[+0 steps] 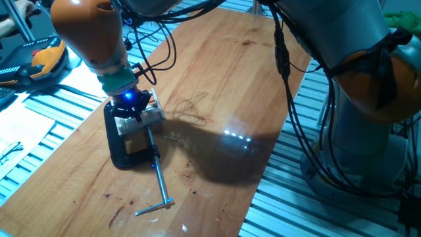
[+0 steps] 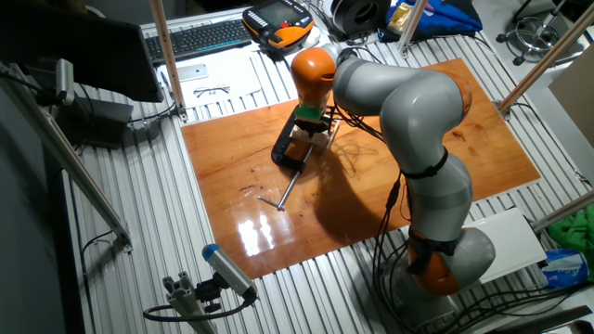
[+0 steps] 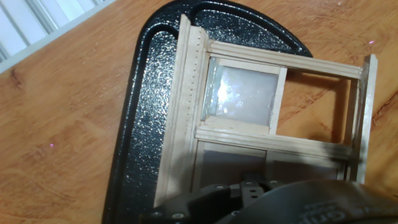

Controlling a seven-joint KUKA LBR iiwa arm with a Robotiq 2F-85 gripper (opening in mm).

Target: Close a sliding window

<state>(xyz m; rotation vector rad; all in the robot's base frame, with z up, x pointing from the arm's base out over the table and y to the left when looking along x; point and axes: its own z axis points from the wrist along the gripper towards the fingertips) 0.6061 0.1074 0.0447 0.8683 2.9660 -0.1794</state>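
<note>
Tabletop (image 2: 464, 139) is reddish varnished wood on a slatted aluminium bench, keyboard (image 2: 200, 37) at the far side. One sliding window (image 3: 273, 112), one black C-clamp (image 1: 122, 148) holding it. Only the hand view shows the panes; gripper (image 1: 131, 105) sits right over it, shut on nothing.

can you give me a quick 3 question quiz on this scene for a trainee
1. True or false: the sliding window lies loose on the table, away from any clamp.
2. The gripper is: A) above the window B) at the table's far corner C) over the keyboard.
3. What colour is the C-clamp?

Key: 1 false, it sits in the clamp. 2 A. 3 black.
</note>
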